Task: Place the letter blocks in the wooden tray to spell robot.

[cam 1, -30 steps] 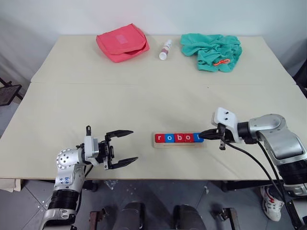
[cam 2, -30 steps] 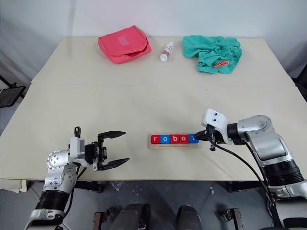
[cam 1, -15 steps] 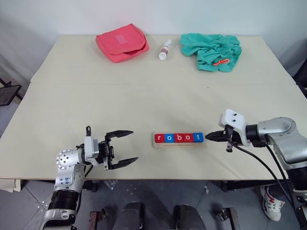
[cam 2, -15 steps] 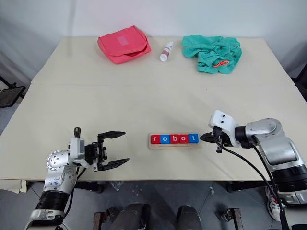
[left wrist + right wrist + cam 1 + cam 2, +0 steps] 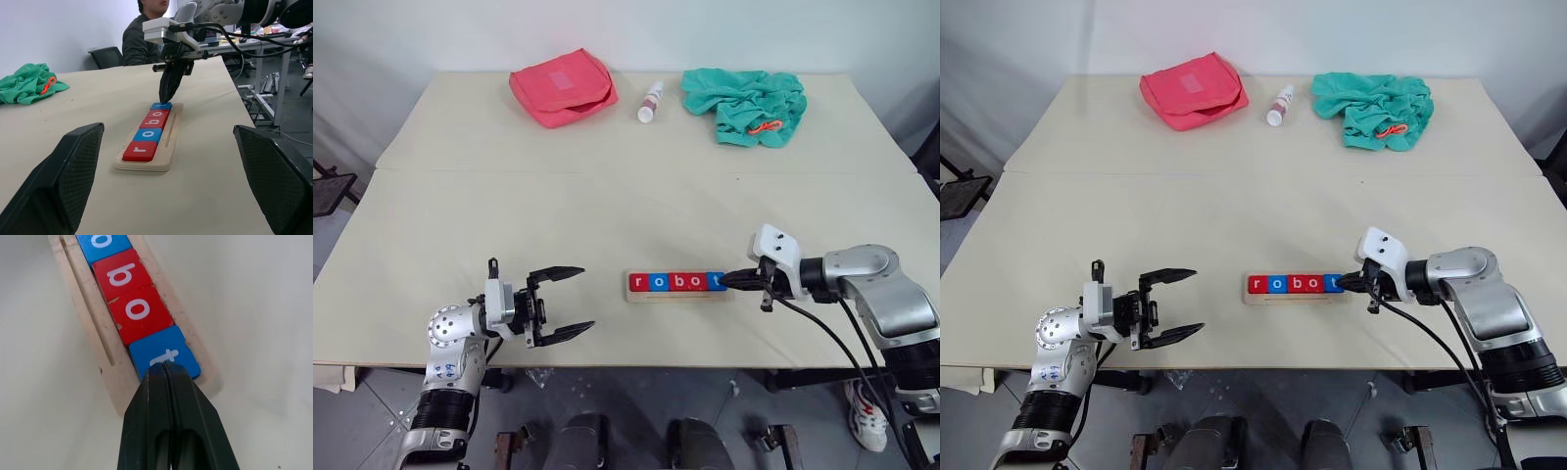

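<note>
Five letter blocks lie in a row in the wooden tray near the table's front edge, reading r, o, b, o, t from left to right. Red r, blue o, red b, red o and blue t show in the wrist views. My right gripper is shut, its tips at the blue t on the tray's right end. My left gripper stands open to the left of the tray, with nothing between its fingers.
At the back of the table lie a pink pouch, a small white bottle and a crumpled teal cloth. A seam crosses the table. A seated person and a desk show beyond the table's right side.
My right gripper drew back to the right from the tray's end half a second ago, then came back to the blue t. The left arm has not moved.
</note>
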`<action>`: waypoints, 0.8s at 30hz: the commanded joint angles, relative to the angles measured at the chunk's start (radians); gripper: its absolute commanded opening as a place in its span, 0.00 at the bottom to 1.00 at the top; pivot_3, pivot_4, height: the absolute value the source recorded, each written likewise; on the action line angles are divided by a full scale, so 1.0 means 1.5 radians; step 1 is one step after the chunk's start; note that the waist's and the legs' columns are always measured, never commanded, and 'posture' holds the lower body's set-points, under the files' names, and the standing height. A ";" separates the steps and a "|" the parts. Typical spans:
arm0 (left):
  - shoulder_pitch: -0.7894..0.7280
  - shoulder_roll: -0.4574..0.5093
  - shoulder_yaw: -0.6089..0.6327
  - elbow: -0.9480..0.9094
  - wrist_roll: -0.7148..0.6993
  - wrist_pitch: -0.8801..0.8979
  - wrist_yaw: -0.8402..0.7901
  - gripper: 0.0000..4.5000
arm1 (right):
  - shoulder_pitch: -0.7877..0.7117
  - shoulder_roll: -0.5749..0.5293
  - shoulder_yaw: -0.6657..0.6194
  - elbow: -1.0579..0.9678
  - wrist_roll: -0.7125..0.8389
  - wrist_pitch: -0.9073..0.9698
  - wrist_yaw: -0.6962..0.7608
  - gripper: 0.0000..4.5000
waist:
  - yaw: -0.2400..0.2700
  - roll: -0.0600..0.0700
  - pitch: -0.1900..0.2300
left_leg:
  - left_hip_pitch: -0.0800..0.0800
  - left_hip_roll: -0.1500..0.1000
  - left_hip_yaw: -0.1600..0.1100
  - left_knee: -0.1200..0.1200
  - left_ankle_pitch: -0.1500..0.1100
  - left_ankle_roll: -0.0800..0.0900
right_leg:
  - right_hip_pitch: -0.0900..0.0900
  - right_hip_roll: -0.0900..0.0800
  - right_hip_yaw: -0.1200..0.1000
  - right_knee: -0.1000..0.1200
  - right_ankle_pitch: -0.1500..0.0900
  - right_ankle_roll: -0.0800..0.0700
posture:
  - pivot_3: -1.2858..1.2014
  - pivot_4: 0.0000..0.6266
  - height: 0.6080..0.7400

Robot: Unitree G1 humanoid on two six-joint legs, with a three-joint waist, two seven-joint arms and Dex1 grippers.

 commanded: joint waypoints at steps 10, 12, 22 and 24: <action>0.025 0.049 0.047 -0.028 0.001 0.000 0.045 1.00 | 0.122 -0.043 -0.182 0.051 0.089 -0.254 0.100 0.09 | 0.007 0.000 0.000 | 0.000 0.000 0.000 -0.001 0.000 0.000 | 0.000 0.000 0.000 0.000 0.000 0.000 | 0.52 0.24 1.00; 0.024 0.059 0.055 -0.025 0.003 0.006 0.055 1.00 | 0.131 -0.036 -0.205 0.097 0.108 -0.292 0.124 0.21 | 0.007 0.000 0.000 | 0.000 0.000 0.001 0.000 0.000 0.000 | 0.000 0.000 0.000 0.000 0.000 0.000 | 0.52 0.24 1.00; 0.003 0.072 0.107 -0.011 -0.003 0.010 0.122 1.00 | 0.108 -0.040 -0.246 0.300 0.168 -0.443 0.264 0.99 | 0.007 0.000 0.000 | 0.001 0.000 0.001 0.000 0.000 0.000 | 0.001 0.000 0.000 0.000 0.000 0.000 | 0.52 0.24 1.00; 0.008 0.079 0.120 -0.014 -0.021 0.018 0.114 1.00 | 0.097 -0.036 -0.258 0.336 0.185 -0.459 0.286 0.99 | 0.007 0.000 0.000 | 0.001 0.000 0.001 0.000 0.000 0.000 | 0.001 0.000 0.000 0.000 0.000 0.000 | 0.52 0.24 1.00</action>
